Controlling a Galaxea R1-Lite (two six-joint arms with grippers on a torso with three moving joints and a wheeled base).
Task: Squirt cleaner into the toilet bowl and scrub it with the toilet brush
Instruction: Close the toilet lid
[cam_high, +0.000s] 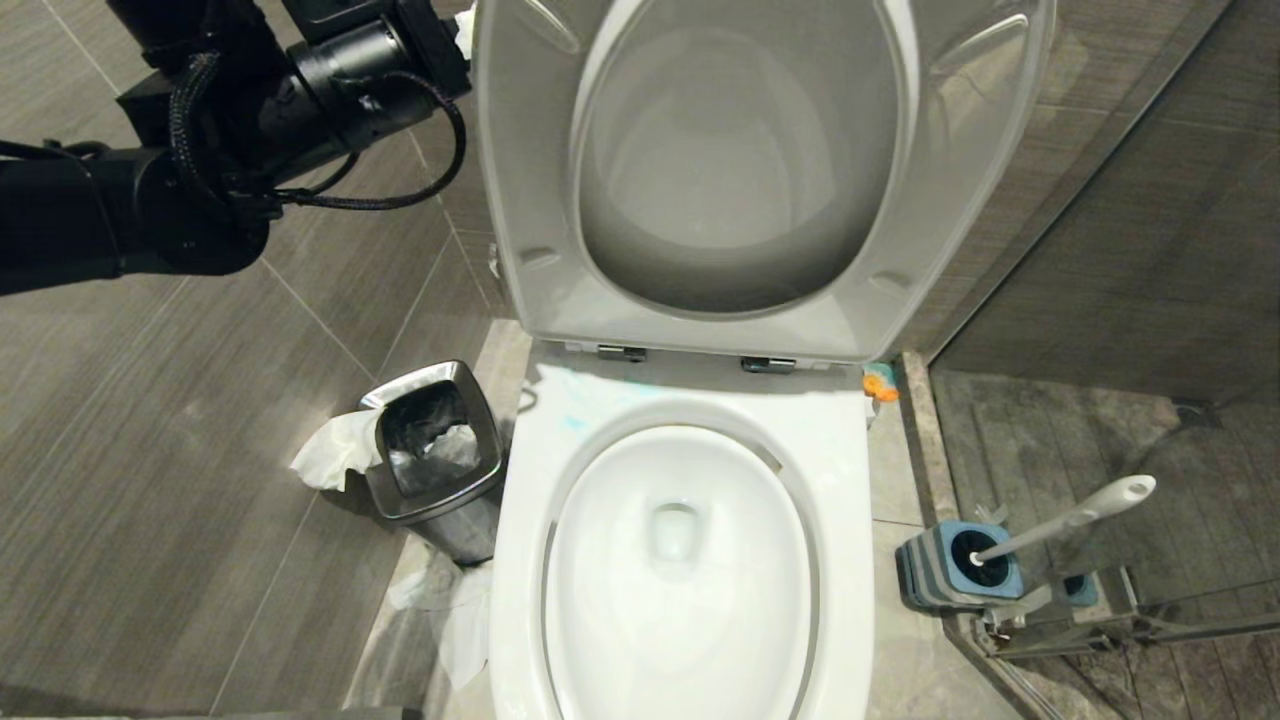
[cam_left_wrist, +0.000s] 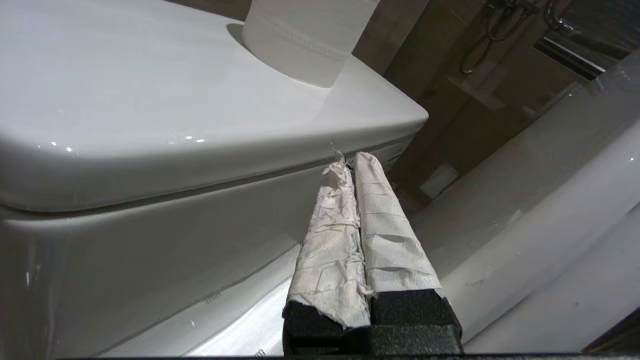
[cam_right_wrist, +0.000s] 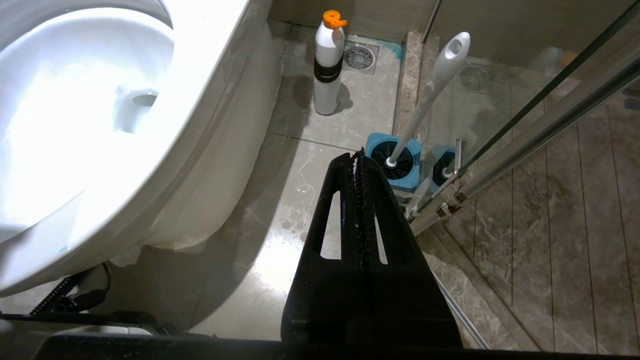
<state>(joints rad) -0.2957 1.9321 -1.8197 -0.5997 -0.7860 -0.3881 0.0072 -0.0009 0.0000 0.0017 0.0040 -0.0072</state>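
Hovering beside the cistern (cam_left_wrist: 150, 100) at upper left of the head view, the left gripper (cam_left_wrist: 352, 162) has its fingers pressed together, empty. The toilet brush (cam_high: 1070, 520) sits in its holder (cam_high: 960, 565) at lower right, beside the toilet bowl (cam_high: 680, 560); faint cleaner (cam_high: 575, 405) smears its rim. Scrubbing seems done; the right gripper (cam_right_wrist: 357, 160), also pinched together, hangs near the holder.

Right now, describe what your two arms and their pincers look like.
The left arm is matte black, with a braided black cable looping along it. The left pincer has two long tapered black fingers wrapped in white paper. The right pincer is bare black, its fingers triangular with cut-out slots and toothed inner edges.
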